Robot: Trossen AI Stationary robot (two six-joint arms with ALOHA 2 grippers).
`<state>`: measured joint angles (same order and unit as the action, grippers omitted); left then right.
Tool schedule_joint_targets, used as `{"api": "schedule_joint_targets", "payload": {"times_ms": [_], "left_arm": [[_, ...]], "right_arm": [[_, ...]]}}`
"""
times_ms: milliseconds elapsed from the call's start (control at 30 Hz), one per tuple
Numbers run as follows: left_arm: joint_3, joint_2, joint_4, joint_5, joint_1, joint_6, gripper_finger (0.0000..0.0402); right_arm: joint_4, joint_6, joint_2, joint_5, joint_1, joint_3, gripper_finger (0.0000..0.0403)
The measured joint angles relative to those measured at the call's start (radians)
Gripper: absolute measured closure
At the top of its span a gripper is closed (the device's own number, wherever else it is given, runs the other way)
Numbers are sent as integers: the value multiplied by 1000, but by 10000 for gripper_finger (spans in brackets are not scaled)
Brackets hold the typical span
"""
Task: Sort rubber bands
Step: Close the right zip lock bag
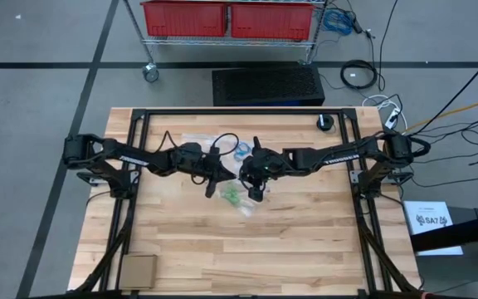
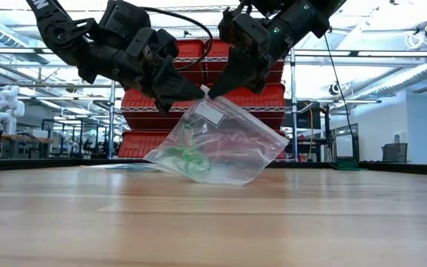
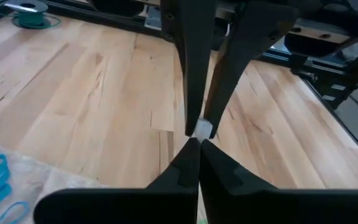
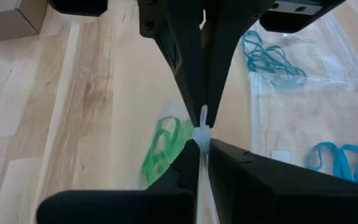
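Both grippers — left gripper [image 2: 199, 92], right gripper [image 2: 215, 92] — pinch the bag [image 2: 224, 148] top edge, lifted. Green rubber bands [image 2: 187, 158] already inside, below them — blue rubber bands [image 4: 272, 56] bagged nearby; sealing likely left.

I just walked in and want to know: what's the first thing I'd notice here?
Two dark robot arms meet over the middle of the wooden table, both pinching the top edge of one clear plastic bag with their jaws shut. Green rubber bands sit inside it. Blue rubber bands lie in another clear bag nearby.

Both arms matte black, chunky jointed links; white lettering along the right arm's [image 1: 330, 155] forearm. Black cable loops over left arm [image 1: 139, 156]. Fingers [image 3: 191, 74] long, tapered, dark.
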<state>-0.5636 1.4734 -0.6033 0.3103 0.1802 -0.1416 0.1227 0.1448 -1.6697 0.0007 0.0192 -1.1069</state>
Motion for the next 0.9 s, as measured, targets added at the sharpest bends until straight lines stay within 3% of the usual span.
{"api": "schedule_joint_targets", "payload": {"times_ms": [267, 900], "left_arm": [[0, 1, -29, 0, 15, -6, 399], [0, -49, -42, -1, 62, -10, 401]], "right_arm": [[43, 21, 2, 6, 0, -3, 399], [411, 107, -1, -13, -5, 2, 402]]}}
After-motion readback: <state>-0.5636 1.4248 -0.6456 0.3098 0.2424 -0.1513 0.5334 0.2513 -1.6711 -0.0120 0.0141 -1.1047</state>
